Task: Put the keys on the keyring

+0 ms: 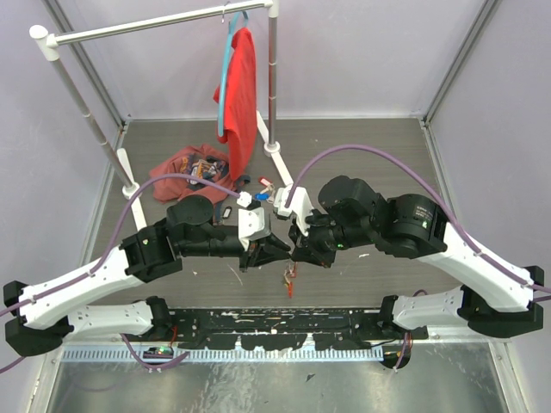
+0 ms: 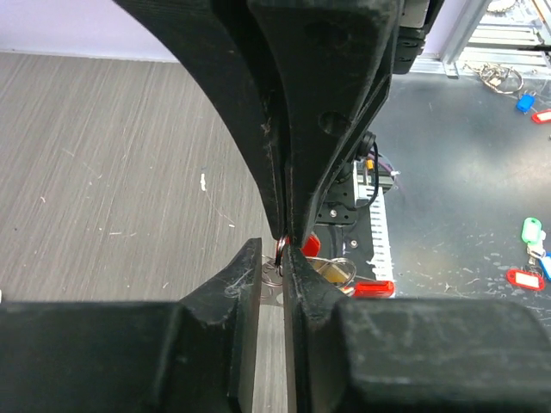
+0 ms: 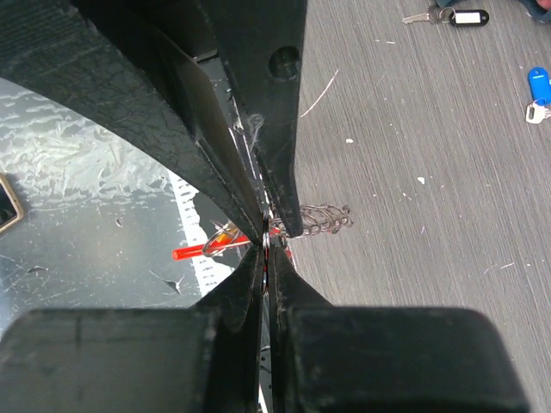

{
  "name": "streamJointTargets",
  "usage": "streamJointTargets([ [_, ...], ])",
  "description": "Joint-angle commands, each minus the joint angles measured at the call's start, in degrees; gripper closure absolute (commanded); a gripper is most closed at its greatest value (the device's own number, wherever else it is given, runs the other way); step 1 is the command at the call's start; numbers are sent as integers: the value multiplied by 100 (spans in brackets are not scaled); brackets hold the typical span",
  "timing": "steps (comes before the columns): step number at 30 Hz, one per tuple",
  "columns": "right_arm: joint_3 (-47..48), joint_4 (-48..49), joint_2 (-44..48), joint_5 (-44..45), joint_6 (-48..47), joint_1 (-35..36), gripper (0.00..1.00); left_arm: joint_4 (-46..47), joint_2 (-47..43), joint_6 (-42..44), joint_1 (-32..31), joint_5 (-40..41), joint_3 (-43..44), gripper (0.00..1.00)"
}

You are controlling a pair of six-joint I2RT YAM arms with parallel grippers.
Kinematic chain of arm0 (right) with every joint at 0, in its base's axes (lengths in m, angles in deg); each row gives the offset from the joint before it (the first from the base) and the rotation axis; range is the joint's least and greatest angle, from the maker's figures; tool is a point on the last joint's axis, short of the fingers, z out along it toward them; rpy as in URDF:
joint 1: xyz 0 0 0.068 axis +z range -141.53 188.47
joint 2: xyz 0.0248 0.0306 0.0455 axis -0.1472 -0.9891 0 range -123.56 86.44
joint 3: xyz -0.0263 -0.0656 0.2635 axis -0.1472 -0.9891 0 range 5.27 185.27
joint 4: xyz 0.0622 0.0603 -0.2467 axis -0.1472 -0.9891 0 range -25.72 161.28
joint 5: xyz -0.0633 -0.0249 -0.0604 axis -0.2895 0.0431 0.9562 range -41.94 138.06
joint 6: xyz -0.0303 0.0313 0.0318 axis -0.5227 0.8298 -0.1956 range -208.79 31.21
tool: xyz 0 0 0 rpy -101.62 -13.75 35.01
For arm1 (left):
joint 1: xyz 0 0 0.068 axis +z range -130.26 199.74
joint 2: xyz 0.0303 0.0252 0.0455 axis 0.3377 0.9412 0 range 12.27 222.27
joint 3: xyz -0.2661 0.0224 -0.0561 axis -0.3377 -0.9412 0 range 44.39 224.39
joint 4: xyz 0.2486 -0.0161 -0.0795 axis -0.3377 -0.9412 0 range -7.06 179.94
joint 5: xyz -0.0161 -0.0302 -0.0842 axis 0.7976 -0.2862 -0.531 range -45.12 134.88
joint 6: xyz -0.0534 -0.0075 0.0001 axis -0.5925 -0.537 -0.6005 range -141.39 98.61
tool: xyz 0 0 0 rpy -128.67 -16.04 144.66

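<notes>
Hanging between the two grippers, the keyring (image 3: 320, 220) is held above the grey table (image 1: 387, 155), near the middle of its front half. The left gripper (image 2: 275, 254) is seen clamped on a small ring at the loop, and the right gripper (image 3: 268, 258) is closed on the same assembly from the opposite side, tip to tip with its partner. Exactly which link each one pinches cannot be resolved, since the fingers cover it.

Tagged keys can be made out on the chain, so the task is judged to be past its early stage. The loop is gripped and presented, but threading is not yet finished. Several keys are left lying well apart from it at the back: a key with a black tag (image 3: 456, 15), a blue-tagged key (image 3: 538, 86) and a red-tagged key (image 1: 263, 182).

The long red tag (image 1: 290, 286) is seen dangling from the pinch, its long axis running toward the arm bases in the top view, free end away from the fingers. The small yellow tag (image 3: 225, 234) lies just beside it, and the bunched chain is spread out on the opposite side.
</notes>
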Motion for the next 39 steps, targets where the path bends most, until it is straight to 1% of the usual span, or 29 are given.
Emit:
streamJointTargets([
  [1,36,452,24,-147,-100,-5,99,46,43,20,-12,-155,257,84],
  [4,25,516,60,-145,-94,-6,99,48,52,23,-10,-162,248,98],
  [5,25,542,76,-138,-99,-5,99,47,56,21,-14,-166,248,100],
  [9,-33,725,201,-56,-28,-5,99,43,41,-6,-12,-162,241,100],
  [10,-61,806,243,-34,6,-5,95,38,14,-20,-10,-145,228,100],
  [12,-194,996,380,109,141,-5,79,68,-37,-88,-10,-13,204,100],
  [14,-381,1259,591,345,372,-5,70,179,-122,-151,-10,146,134,100],
  [16,-583,1553,845,579,661,-5,65,290,-217,-243,-10,329,26,100],
  [18,-785,1877,1142,877,1044,-5,63,424,-323,-331,-10,495,-76,100],
  [23,-1505,2734,1888,1691,2185,-5,63,684,-439,-759,-10,1142,-199,100],
  [27,-1821,2916,2070,2066,2990,-6,65,764,-482,-900,-10,1370,-220,100],
  [31,-1953,3011,2036,2033,3392,-5,65,824,-511,-935,-10,1422,-258,100],
  [35,-2038,3146,1933,1865,3539,-5,65,949,-559,-986,-10,1462,-295,100],
  [39,-2167,3238,1909,1927,3654,-10,65,1197,-687,-1085,-10,1469,-442,100],
])
